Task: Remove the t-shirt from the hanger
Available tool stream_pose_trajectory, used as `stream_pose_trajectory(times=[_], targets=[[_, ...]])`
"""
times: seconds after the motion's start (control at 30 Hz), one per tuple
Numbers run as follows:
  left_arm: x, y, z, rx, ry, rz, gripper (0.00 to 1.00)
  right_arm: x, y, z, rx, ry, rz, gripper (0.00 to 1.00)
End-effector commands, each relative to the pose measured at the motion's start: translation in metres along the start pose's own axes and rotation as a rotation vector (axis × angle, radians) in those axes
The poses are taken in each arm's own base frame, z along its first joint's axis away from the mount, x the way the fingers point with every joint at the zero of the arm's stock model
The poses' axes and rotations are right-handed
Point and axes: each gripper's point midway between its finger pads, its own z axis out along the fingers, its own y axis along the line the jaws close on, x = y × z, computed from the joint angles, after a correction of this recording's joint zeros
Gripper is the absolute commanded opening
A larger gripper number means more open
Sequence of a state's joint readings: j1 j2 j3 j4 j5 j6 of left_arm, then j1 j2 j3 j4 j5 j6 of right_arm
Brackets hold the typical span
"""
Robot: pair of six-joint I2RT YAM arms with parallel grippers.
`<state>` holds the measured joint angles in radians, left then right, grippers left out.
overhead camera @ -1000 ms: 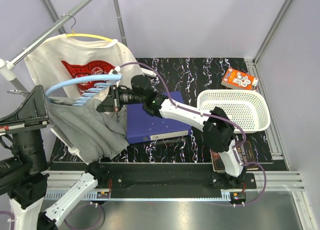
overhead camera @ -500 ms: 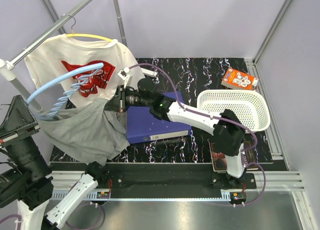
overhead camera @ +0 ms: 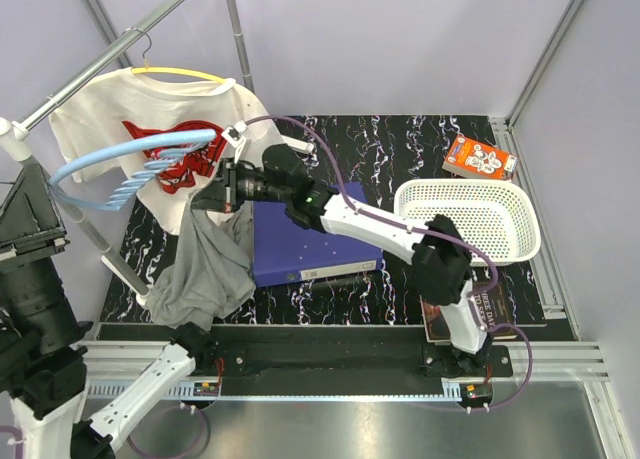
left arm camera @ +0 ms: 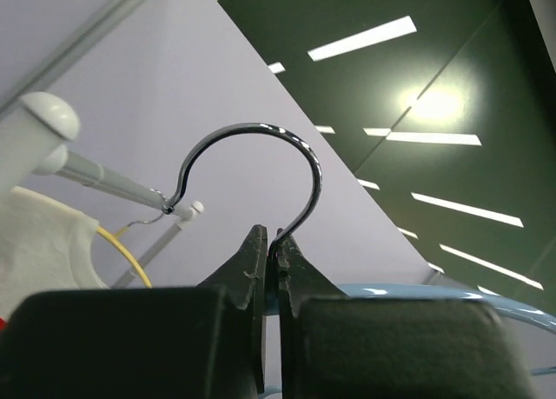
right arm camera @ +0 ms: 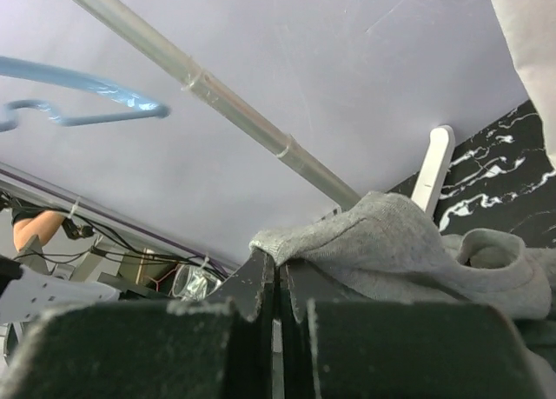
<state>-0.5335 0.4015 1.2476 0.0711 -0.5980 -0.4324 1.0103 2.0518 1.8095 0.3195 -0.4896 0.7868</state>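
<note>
Grey t-shirt (overhead camera: 205, 269) hangs from right gripper (overhead camera: 218, 196), jaws pinched on its fabric, lower folds on table (overhead camera: 400, 149) beside blue binder (overhead camera: 310, 244). Blue hanger (overhead camera: 130, 151) lies up-left of the shirt and looks clear of it. Left gripper (left arm camera: 271, 242) is clamped on its hook (left arm camera: 252, 126).

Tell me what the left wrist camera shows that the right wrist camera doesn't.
Only the left wrist view shows the left claw shut on a metal hook, a white t-shirt at the edge, and ceiling lights. Only the right wrist view shows the right claw shut on the grey t-shirt, with the black marbled table behind. Both show the blue hanger and the lilac wall.
</note>
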Motion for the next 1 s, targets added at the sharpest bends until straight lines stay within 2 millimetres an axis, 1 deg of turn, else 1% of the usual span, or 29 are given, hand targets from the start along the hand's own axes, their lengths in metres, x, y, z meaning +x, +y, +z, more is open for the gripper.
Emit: stream_pose_trajectory(times=[0.0,0.03,0.1,0.13,0.17,0.2,0.23,0.27,0.33,0.37,0.43,0.47,0.53,0.67,0.7,0.73,0.77,0.8,0.83,0.87,0.9,0.93,0.97], targets=[[0.006,-0.033,0.000,0.098,0.147,-0.020,0.00,0.001,0.029,0.018,-0.060,0.060,0.024,0.00],[0.013,-0.038,0.000,0.122,0.183,0.005,0.00,0.011,0.019,0.025,-0.038,0.081,0.038,0.00],[0.020,-0.040,-0.002,0.128,0.246,0.054,0.00,0.020,0.009,0.029,0.010,0.110,0.049,0.00],[0.022,-0.039,-0.002,0.132,0.264,0.085,0.00,0.028,-0.004,0.033,0.045,0.118,0.061,0.00],[0.029,-0.035,-0.005,0.125,0.302,0.116,0.00,0.030,-0.010,0.033,0.065,0.123,0.071,0.00],[0.029,-0.038,-0.007,0.139,0.315,0.123,0.00,0.038,-0.019,0.033,0.094,0.142,0.088,0.00],[0.030,-0.037,-0.009,0.144,0.326,0.142,0.00,0.041,-0.028,0.033,0.120,0.144,0.093,0.00],[0.032,-0.035,-0.012,0.142,0.345,0.155,0.00,0.044,-0.032,0.034,0.130,0.150,0.086,0.00],[0.034,-0.034,-0.017,0.151,0.364,0.157,0.00,0.059,-0.050,0.033,0.187,0.192,0.103,0.00],[0.036,-0.033,-0.020,0.154,0.381,0.157,0.00,0.056,-0.051,0.034,0.191,0.195,0.087,0.00],[0.038,-0.036,-0.026,0.182,0.404,0.150,0.00,0.074,-0.070,0.032,0.243,0.256,0.103,0.00],[0.039,-0.036,-0.029,0.190,0.416,0.150,0.00,0.076,-0.072,0.031,0.262,0.278,0.099,0.00],[0.038,-0.038,-0.035,0.209,0.433,0.151,0.00,0.087,-0.085,0.031,0.286,0.310,0.104,0.00],[0.036,-0.030,-0.042,0.186,0.461,0.188,0.00,0.102,-0.094,0.027,0.313,0.370,0.102,0.00],[0.033,-0.027,-0.044,0.178,0.457,0.191,0.00,0.111,-0.097,0.026,0.320,0.395,0.095,0.01],[0.032,-0.026,-0.045,0.177,0.455,0.198,0.00,0.116,-0.098,0.024,0.326,0.417,0.083,0.06],[0.032,-0.025,-0.046,0.174,0.458,0.202,0.00,0.124,-0.101,0.017,0.339,0.464,0.042,0.23],[0.030,-0.024,-0.047,0.173,0.456,0.210,0.00,0.134,-0.104,0.015,0.347,0.500,0.012,0.38],[0.029,-0.023,-0.048,0.173,0.457,0.213,0.00,0.140,-0.107,0.011,0.361,0.527,-0.022,0.54],[0.028,-0.022,-0.049,0.170,0.461,0.218,0.00,0.146,-0.112,0.001,0.382,0.578,-0.080,0.70],[0.027,-0.022,-0.049,0.167,0.462,0.223,0.00,0.147,-0.117,-0.002,0.403,0.591,-0.122,0.99],[0.028,-0.021,-0.049,0.164,0.466,0.229,0.00,0.151,-0.118,-0.005,0.409,0.612,-0.156,1.00],[0.028,-0.020,-0.050,0.165,0.468,0.230,0.00,0.156,-0.123,-0.012,0.415,0.649,-0.229,1.00]])
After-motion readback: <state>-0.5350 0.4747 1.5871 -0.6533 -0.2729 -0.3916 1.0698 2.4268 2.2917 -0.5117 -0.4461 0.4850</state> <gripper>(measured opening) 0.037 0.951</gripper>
